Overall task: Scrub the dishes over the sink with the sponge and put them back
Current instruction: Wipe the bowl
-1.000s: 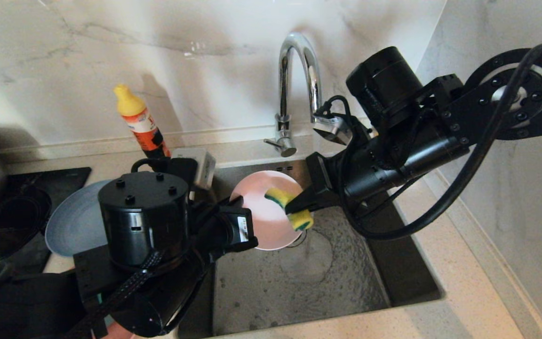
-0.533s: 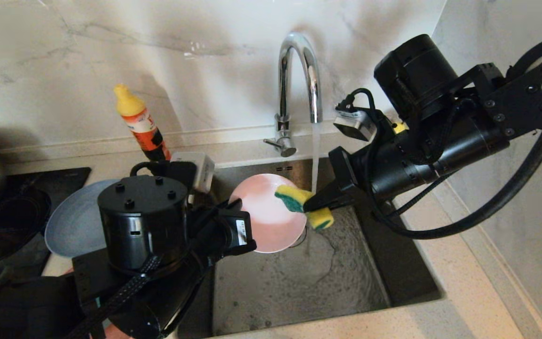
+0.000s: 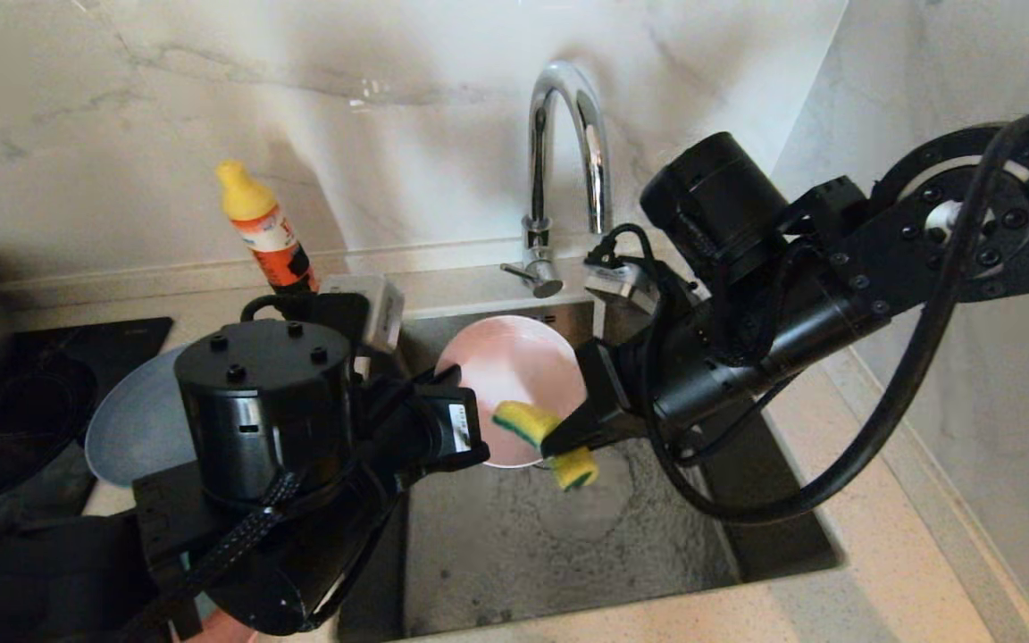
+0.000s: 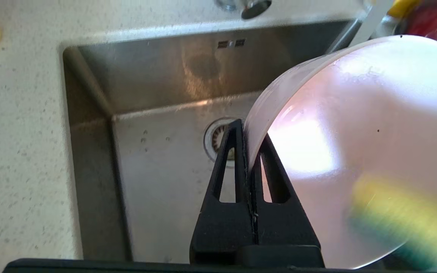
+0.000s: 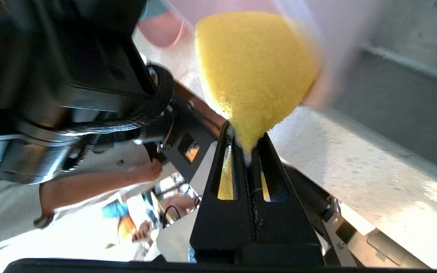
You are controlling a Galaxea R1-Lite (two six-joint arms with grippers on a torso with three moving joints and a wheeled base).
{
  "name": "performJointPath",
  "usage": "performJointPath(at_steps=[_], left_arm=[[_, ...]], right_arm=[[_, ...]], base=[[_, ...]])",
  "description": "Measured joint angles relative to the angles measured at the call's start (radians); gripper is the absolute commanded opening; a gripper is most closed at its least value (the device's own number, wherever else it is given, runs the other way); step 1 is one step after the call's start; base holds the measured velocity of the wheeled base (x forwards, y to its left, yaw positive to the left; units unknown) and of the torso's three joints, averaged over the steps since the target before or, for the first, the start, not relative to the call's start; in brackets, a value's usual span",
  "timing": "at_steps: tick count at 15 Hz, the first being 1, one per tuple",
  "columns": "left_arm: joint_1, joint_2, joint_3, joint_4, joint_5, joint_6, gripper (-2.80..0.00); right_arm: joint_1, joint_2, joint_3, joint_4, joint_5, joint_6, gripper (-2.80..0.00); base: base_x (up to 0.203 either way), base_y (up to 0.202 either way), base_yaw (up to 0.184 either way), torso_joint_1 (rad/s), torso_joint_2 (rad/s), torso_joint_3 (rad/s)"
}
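pink bowl (image 4: 355, 144) rim pinched by left pincer (image 4: 249, 151); head and right wrist views show right pincer (image 5: 247, 149) clenching sponge (image 5: 254, 72).

Left arm's black housing (image 3: 255, 420) hid most of the grey-blue plate (image 3: 126, 429) & the near rim of the pale pink bowl (image 3: 514, 375) in head view; left gripper (image 4: 248, 129) itself could be seen there. Sponge (image 4: 400, 216) was a yellow-green blur in left wrist view, cut off by the frame edge; bowl's far side ran out of frame too. In right wrist view the bowl behind the sponge was smeared pale pink, edges unclear. Right arm (image 3: 747, 339) covered the faucet's (image 3: 559, 170) spout tip & the sink's (image 3: 568, 536) back right corner. Drain strainer (image 4: 214, 138) half hidden behind the gripper. Bottle (image 3: 269, 237) base hidden. Pot at the worktop's left edge was cropped.
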Motion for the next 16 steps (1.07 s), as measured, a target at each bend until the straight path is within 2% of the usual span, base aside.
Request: performJointPath(at_steps=[4, 8, 12, 16], left_arm=[[0.0, 0.003, -0.003, -0.019, -0.001, -0.001, -2.8], [0.0, 0.012, 0.0, -0.021, -0.003, -0.006, -2.8], [-0.001, 0.016, 0.001, -0.02, -0.004, -0.005, -2.8], [0.0, 0.018, 0.014, -0.04, -0.002, -0.008, -2.8]], right_arm=[[0.056, 0.029, 0.006, 0.001, -0.001, 0.002, -2.8], [0.076, 0.06, -0.074, -0.007, -0.003, 0.007, -2.8], [0.034, 0.057, -0.094, -0.059, -0.004, 0.013, -2.8], [-0.035, 0.033, -0.094, -0.057, -0.001, 0.013, -2.8]], base=[[0.0, 0.0, 0.0, 0.0, 0.0, 0.0], [0.0, 0.0, 0.0, 0.0, 0.0, 0.0], [0.0, 0.0, 0.0, 0.0, 0.0, 0.0], [0.0, 0.0, 0.0, 0.0, 0.0, 0.0]])
